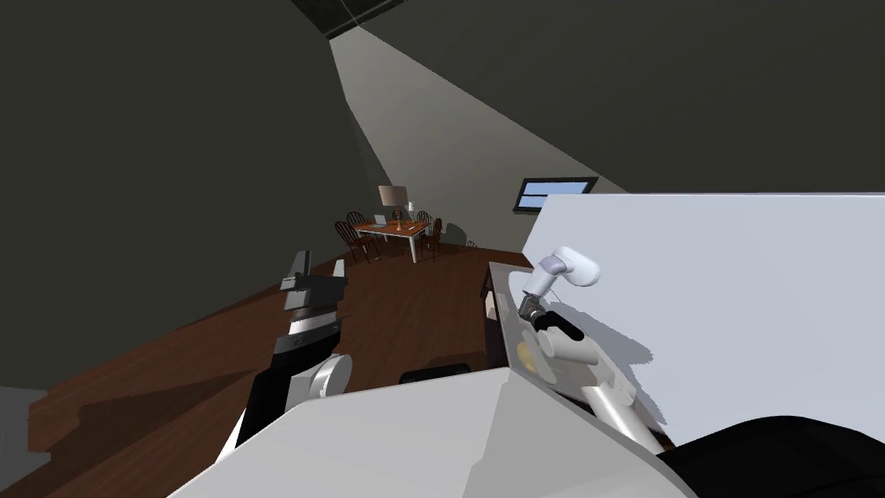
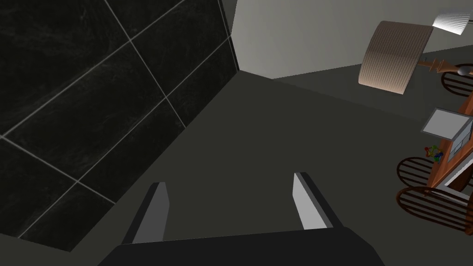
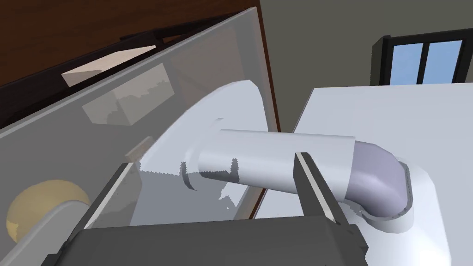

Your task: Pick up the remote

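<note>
Right jaws (image 3: 213,160), released, sit right at a white lamp with a lilac joint, not the remote, its stem rising from a round base on the glass counter (image 3: 138,115); left jaws (image 2: 231,180), released too, hang well away.

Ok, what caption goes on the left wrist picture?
Open left gripper facing a dark wall, lamp and wooden table nearby.

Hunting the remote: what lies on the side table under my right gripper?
A round yellow thing and a white lamp standing on its round base. The open right gripper and forearm cover part of it.
</note>
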`<state>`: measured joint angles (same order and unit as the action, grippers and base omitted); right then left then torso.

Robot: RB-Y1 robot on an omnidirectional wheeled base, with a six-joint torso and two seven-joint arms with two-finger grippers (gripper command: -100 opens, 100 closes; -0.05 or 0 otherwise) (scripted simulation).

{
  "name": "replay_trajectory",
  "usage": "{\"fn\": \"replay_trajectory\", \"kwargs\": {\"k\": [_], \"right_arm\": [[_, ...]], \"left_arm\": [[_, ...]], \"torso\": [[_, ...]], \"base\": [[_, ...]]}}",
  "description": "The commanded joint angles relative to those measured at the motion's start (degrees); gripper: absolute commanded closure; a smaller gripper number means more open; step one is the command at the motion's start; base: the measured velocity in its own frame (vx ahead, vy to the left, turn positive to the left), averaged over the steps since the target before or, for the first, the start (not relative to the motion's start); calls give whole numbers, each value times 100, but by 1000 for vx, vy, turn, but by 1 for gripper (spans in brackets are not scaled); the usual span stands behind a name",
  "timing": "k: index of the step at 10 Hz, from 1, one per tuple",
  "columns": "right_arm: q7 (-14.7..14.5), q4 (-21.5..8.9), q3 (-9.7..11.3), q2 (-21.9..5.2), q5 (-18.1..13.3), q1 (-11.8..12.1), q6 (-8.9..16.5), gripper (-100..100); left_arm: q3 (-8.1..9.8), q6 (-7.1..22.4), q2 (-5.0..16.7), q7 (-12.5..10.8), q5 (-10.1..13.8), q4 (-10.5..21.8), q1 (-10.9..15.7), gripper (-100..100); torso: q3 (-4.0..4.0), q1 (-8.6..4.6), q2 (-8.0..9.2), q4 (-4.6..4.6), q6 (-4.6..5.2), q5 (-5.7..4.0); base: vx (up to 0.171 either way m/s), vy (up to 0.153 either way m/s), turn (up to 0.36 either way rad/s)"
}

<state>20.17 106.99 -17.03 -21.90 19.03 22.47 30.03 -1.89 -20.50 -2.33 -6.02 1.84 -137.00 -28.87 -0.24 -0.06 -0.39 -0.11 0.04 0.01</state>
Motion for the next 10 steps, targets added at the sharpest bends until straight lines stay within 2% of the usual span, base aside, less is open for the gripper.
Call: {"fn": "replay_trajectory", "kwargs": {"k": [1, 2, 3, 4, 5, 6, 7, 8, 9, 10], "right_arm": [[85, -65, -52, 15, 1, -47, 229, -100], [221, -256, -153, -31, 119, -21, 414, -100], [221, -256, -153, -31, 119, -21, 485, -100], [355, -453, -252, -71, 242, 11, 681, -100], [355, -453, -252, -71, 242, 11, 736, -100], [488, -654, -348, -105, 368, 50, 952, -100], [488, -654, -348, -105, 368, 50, 981, -100], [618, -858, -442, -131, 496, 94, 1212, -100], [618, -858, -442, -131, 496, 94, 1220, -100], [745, -1060, -532, -152, 625, 142, 1451, -100]], "left_arm": [[0, 0, 0, 0, 0, 0, 0, 0], [0, 0, 0, 0, 0, 0, 0, 0], [0, 0, 0, 0, 0, 0, 0, 0], [0, 0, 0, 0, 0, 0, 1, 0], [0, 0, 0, 0, 0, 0, 0, 0], [0, 0, 0, 0, 0, 0, 1, 0], [0, 0, 0, 0, 0, 0, 0, 0], [0, 0, 0, 0, 0, 0, 1, 0], [0, 0, 0, 0, 0, 0, 0, 0], [0, 0, 0, 0, 0, 0, 1, 0]], "torso": [[0, 0, 0, 0, 0, 0], [1, 0, 2, 1, -4, 0], [-2, 0, -4, -1, -1, 0], [0, 2, 2, 0, -4, 0], [-1, -4, -2, 0, 0, -1], [1, -5, 2, 0, -4, -1], [-2, -6, -4, -1, -1, -2], [0, -10, 2, 0, -4, -2], [-2, -14, -3, -1, -1, -3], [2, -12, 5, 0, -4, -3]], "base": [[106, 0, -49], [128, 6, -86], [106, 7, -45], [125, -12, -99], [107, -9, -49], [132, -14, -99], [109, -22, -56], [128, -32, -102], [100, -24, -58], [117, -35, -114]]}}
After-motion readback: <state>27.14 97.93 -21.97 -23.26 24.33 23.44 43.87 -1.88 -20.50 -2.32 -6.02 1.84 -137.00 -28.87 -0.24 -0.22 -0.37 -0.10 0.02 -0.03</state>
